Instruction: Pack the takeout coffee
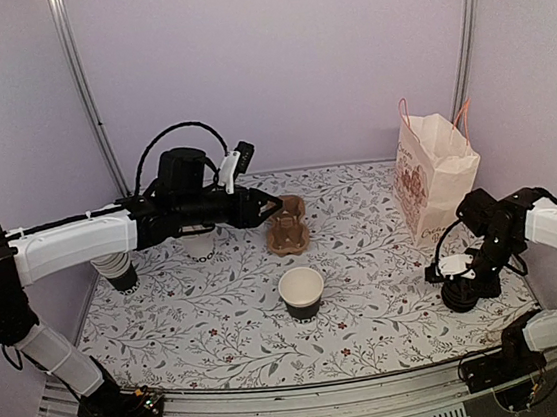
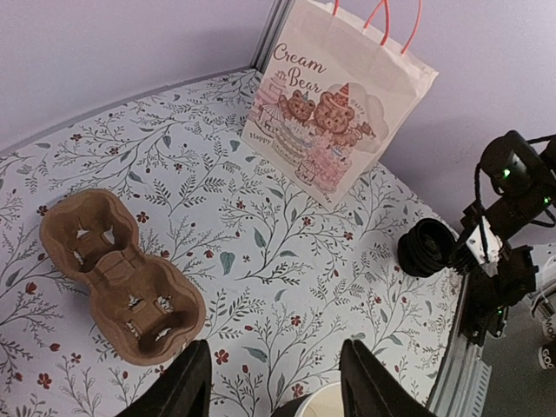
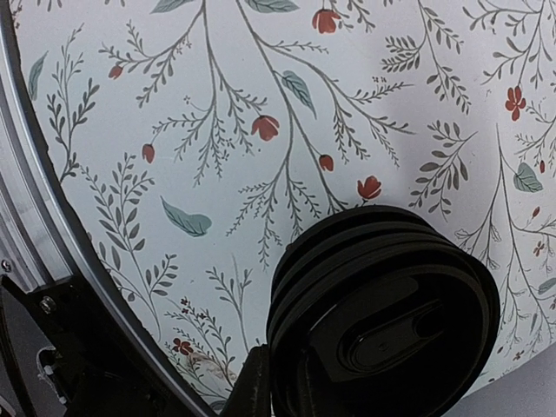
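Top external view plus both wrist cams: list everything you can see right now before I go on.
lidless cup: one, black with a white inside, table centre
cup carrier: one, brown, two empty wells, behind the lidless cup
paper bag: one, pale with bear print and pink handles, upright, far right
lid stack: one stack of several, black, near right
cup stack: one stack, black, left edge
white cup: one, partly hidden under the left arm
table: one, white floral cover
left gripper: one, black, open and empty, by the cup carrier
right gripper: one, black and white, at the lid stack; grip unclear
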Available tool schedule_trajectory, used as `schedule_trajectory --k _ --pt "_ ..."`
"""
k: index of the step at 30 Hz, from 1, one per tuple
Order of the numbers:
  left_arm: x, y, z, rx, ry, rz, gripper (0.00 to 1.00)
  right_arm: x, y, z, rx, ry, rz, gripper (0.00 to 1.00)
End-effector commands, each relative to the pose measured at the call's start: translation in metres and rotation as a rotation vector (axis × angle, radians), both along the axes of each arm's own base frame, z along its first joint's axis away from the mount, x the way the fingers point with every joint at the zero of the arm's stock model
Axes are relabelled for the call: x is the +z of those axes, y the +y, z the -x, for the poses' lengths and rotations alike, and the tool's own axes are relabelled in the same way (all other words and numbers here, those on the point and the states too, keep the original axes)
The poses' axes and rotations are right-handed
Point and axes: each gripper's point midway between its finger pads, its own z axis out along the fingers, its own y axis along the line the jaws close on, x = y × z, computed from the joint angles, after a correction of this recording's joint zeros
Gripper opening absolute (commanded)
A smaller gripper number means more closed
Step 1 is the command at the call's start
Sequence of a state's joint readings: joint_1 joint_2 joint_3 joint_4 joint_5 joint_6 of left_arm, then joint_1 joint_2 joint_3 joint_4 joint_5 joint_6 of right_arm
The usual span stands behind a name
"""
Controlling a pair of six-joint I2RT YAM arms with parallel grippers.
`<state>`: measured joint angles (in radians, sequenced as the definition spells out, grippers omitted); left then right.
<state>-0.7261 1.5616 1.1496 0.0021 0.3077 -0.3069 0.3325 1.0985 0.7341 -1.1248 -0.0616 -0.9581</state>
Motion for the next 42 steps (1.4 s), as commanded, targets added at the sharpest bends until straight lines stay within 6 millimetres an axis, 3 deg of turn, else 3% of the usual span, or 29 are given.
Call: schedule_trajectory --k 1,7,13,16,19,21,22,24,26,30,42 --pt "0.023 0.002 -0.002 -0.008 -0.041 0.032 0.53 0.013 0.003 0.001 -0.004 -0.010 -0.026 0.08" --pt "0.019 0.000 -0.005 -0.011 -0.039 0.025 0.53 0.026 0.008 0.003 -0.010 -0.002 -0.060 0.05" --pt "0.004 -0.003 -0.002 -0.030 0.012 -0.001 0.54 0.020 0.010 0.014 -0.028 0.055 -0.076 0.03" --pt "0.001 -0.004 -0.003 -0.032 0.020 -0.007 0.54 0.013 0.000 0.008 -0.047 0.044 -0.012 0.03" --pt "0.000 -0.005 -0.003 -0.037 0.026 -0.009 0.54 0.027 0.009 0.004 -0.055 0.060 -0.090 0.03" --pt "-0.001 -0.005 -0.003 -0.038 0.029 -0.011 0.54 0.019 -0.009 -0.013 -0.088 -0.004 0.017 0.03" --pt "-0.001 -0.006 -0.003 -0.040 0.029 -0.011 0.55 0.021 -0.001 -0.005 -0.101 0.049 -0.031 0.04" --pt "-0.002 -0.007 -0.002 -0.045 0.033 -0.011 0.55 0.046 0.015 -0.004 -0.132 0.133 -0.172 0.08" --pt "-0.003 -0.008 -0.001 -0.048 0.040 -0.011 0.56 0.034 0.002 -0.022 -0.180 0.090 -0.063 0.06" --pt "-0.004 -0.009 0.000 -0.058 0.048 -0.010 0.58 0.037 -0.010 -0.042 -0.195 -0.007 -0.058 0.02" --pt "-0.007 -0.010 0.000 -0.067 0.059 -0.015 0.59 0.004 -0.062 -0.067 -0.324 -0.114 0.098 0.03"
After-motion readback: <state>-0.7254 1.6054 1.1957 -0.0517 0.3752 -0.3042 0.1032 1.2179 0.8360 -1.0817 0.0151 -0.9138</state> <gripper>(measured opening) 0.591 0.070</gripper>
